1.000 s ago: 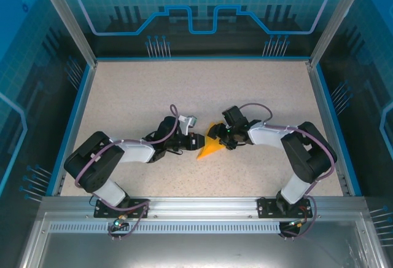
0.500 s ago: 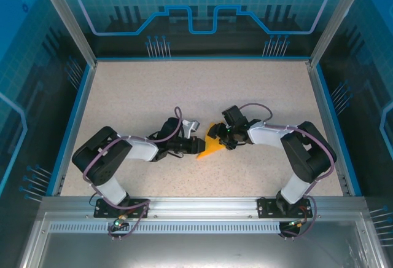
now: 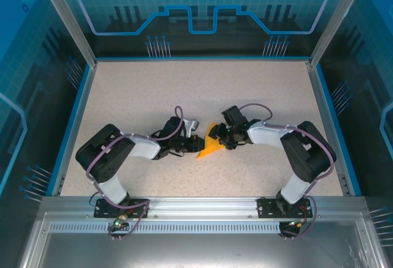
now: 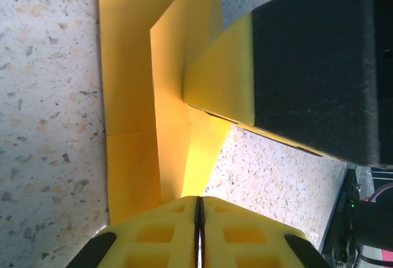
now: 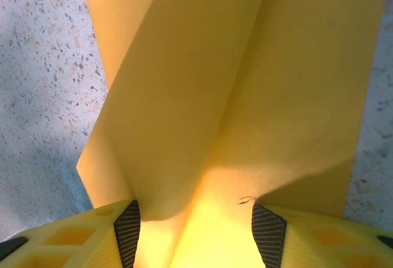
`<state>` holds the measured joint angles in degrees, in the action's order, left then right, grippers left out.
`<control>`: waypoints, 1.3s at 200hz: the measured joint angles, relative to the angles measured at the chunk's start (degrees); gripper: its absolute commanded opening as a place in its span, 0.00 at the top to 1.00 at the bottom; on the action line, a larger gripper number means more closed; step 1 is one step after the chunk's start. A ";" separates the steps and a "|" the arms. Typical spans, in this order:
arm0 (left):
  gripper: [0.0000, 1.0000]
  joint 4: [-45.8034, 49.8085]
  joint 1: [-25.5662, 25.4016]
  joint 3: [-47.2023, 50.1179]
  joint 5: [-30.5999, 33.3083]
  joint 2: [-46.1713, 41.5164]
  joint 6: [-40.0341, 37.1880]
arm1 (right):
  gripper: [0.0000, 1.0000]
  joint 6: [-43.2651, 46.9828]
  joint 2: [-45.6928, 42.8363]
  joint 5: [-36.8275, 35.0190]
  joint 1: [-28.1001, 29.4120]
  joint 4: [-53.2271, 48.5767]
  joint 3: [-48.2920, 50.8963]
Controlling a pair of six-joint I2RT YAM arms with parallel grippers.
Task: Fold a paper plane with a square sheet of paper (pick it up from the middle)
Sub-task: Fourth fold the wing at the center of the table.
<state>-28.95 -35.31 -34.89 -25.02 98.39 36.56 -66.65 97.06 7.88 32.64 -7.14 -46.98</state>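
**Orange-yellow sheet of paper [image 3: 209, 149] caught between two robot claws at mid-table**

Seen from above, a speckled beige table [image 3: 141, 96] fills the frame, with both arms reaching in from 6 o'clock to meet near its centre. The sheet of paper lies just right of centre, partly folded into a wedge. Its long axis runs from about 1 o'clock down to a point at 7 o'clock.

The left claw [image 3: 196, 143] comes in flat from 9 o'clock and touches the paper's left edge, so the paper lies at 3 o'clock from it. In the left wrist view its yellow fingers [image 4: 153, 234] are pressed together with only a hairline seam between them. A raised flap of paper runs down behind the left finger, beside that seam, and no paper shows pinched there.

The right claw [image 3: 220, 139] comes in from 3 o'clock and sits over the paper's upper right part, so most of the sheet spreads toward 8 o'clock from it. In the right wrist view its black pads [image 5: 129, 231] stand well apart, with a folded layer lying in the gap. It reads as spread wide rather than pinching.

Both claws touch the paper and neither is clearly nearer. The fold looks part done. The next move probably depends on the left claw carrying the flap toward 3 o'clock, across the long axis, while the right claw steadies the sheet.
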 measured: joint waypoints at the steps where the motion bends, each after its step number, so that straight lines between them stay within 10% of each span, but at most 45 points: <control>1: 0.90 0.02 0.00 -0.02 0.04 0.04 0.00 | 0.44 0.00 0.00 0.00 0.00 0.00 0.00; 260: 0.90 2.58 0.00 -1.42 3.13 2.89 -0.04 | 0.50 -0.46 1.99 -0.52 0.00 -4.44 -2.36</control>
<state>-26.37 -35.31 -36.32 -21.89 101.27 36.51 -67.11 99.04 7.35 32.64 -11.57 -49.34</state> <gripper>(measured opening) 0.094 0.501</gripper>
